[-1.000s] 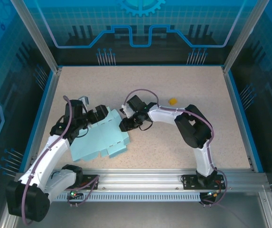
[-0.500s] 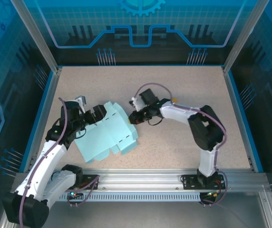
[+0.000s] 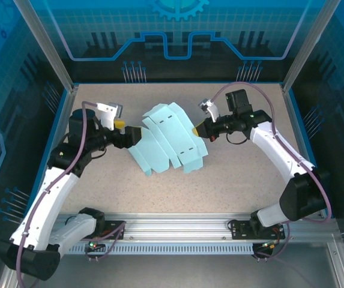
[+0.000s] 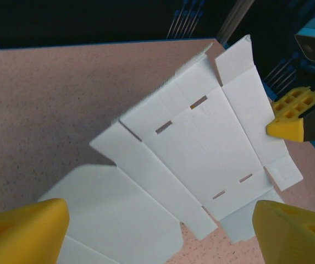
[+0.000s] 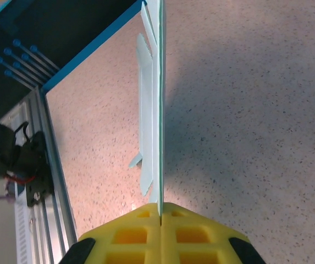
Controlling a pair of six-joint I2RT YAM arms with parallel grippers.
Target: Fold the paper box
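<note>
tilting up over the middle of the tabletop [image 3: 238, 180], the paper box [image 3: 168, 141] is grasped at its right edge by the right jaws, while the left jaws stand released beside its left edge.

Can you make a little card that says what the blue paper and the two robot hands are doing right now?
paper box: flat unfolded sheet, tilted up over the table
right fingers: shut, pinching the sheet's edge
left fingers: open wide at the sheet's other side, not gripping
box shape: not formed yet
</note>
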